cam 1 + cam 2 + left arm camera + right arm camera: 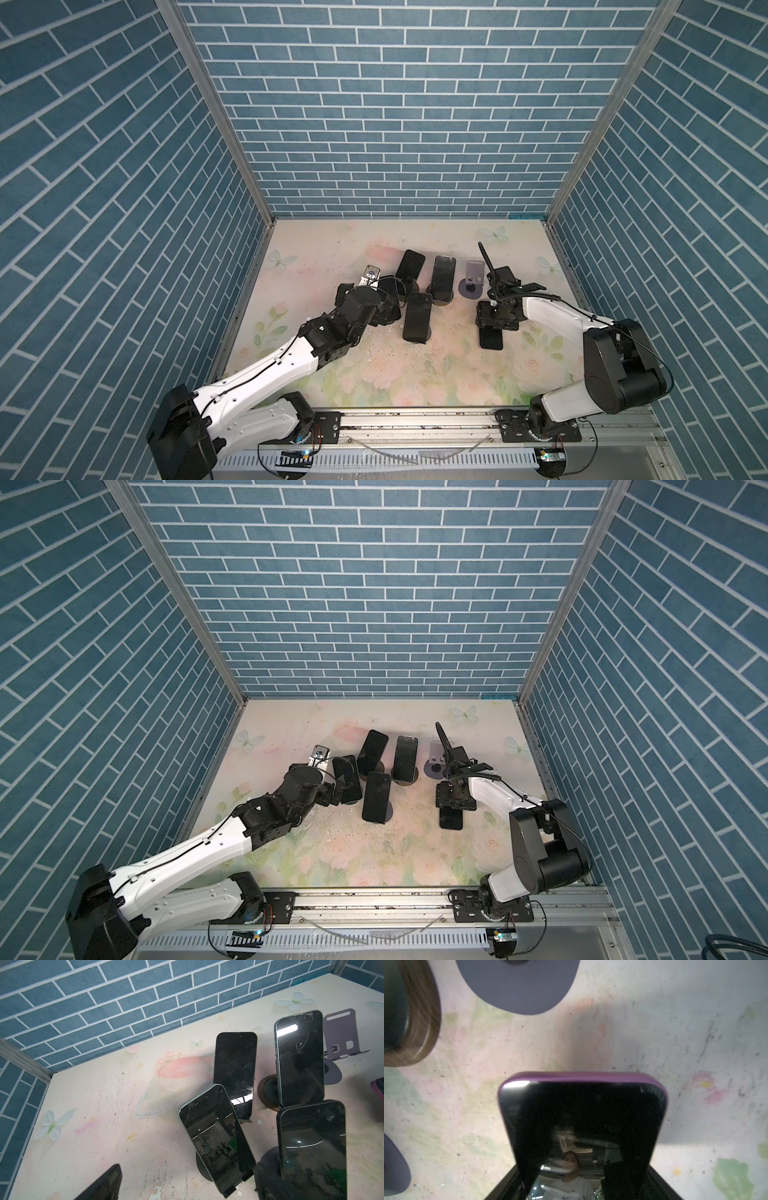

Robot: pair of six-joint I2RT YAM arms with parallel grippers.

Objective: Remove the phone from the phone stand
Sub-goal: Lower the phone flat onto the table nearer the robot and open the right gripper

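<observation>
A black phone in a purple case [581, 1109] is clamped by its long sides in my right gripper [583, 1184]. It hangs low and nearly flat over the table [491, 338] [451, 817]. Just beyond it stands the empty purple phone stand [473, 278] [519, 987]. My left gripper [187, 1188] is open, with one finger [104, 1184] well to one side of a green-edged phone [216, 1136] on a black stand. That phone [347, 777] leans upright by the left wrist in a top view.
Three more dark phones lean on stands in the middle of the table: one at the back [409, 266], one on a wood-rimmed base [442, 276], one nearer the front [417, 316]. Blue brick walls enclose the table on three sides.
</observation>
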